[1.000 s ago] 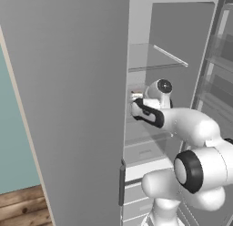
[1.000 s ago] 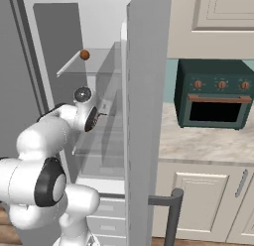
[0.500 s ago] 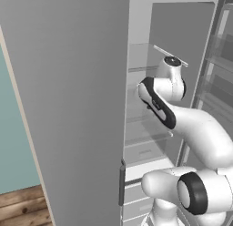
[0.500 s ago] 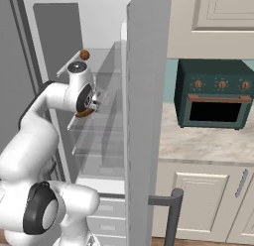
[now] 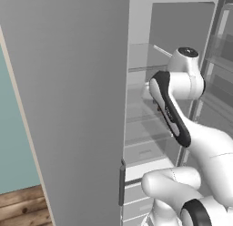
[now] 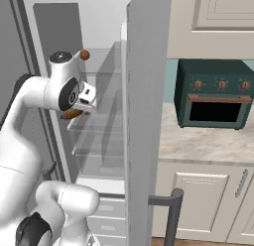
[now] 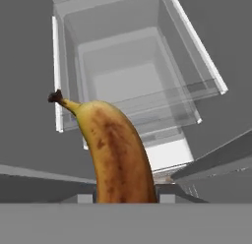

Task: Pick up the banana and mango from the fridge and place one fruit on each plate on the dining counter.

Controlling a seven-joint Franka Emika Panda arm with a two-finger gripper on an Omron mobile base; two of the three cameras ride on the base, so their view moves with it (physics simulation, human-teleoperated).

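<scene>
Having risen from mid-frame to the upper middle of both base views since the earlier frames, now sitting level with the upper glass shelf. Counting one banana (image 7: 115, 154), one mango (image 6: 85, 54), one fridge (image 5: 68, 106) with its doors swung open, one green oven (image 6: 214, 93) at right in the right base view. Clenching the gripper (image 6: 82, 107) on the banana; showing in the hand view as a brown-speckled yellow fruit rising from the bottom centre, dark stem tip pointing to the upper left, and in the right base view as an orange-brown sliver poking out just below the hand. Resting small and round in the upper left of the right base view, the mango, at the front edge of the top shelf just beside the arm's uppermost joint, above and apart from the gripper. Looking down past the banana into clear drawers (image 7: 133, 76) in the upper half of the hand view. Leaving only a narrow opening between the grey door edges: one door filling the left of the left base view, the other standing as a tall slab through the centre of the right base view, near the arm on both sides.
</scene>
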